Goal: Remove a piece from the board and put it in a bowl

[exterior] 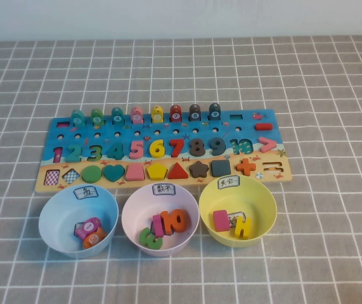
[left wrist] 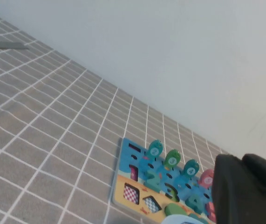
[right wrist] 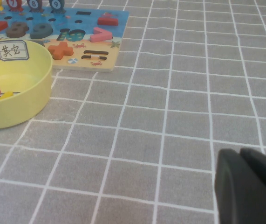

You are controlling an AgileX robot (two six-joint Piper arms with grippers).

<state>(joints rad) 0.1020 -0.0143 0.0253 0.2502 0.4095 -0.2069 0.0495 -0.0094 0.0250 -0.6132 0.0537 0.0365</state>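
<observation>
Piece (exterior: 91,173), a dark green disc, sat in the board's (exterior: 168,136) shape row near its left end, nearer the left tool (left wrist: 247,191), which was shut and empty. Bowl (exterior: 238,209) lay rightward, nearer the right tool (right wrist: 249,189); its opening could not be told.

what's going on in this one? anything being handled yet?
Nothing is held. The dark green disc sits in its slot on the board, left of the teal heart. The yellow bowl in front of the board has a few pieces in it. Neither arm shows in the high view. The left gripper, jaws shut, is off the board's left end; the right gripper hangs over bare tablecloth to the right of the yellow bowl.
</observation>
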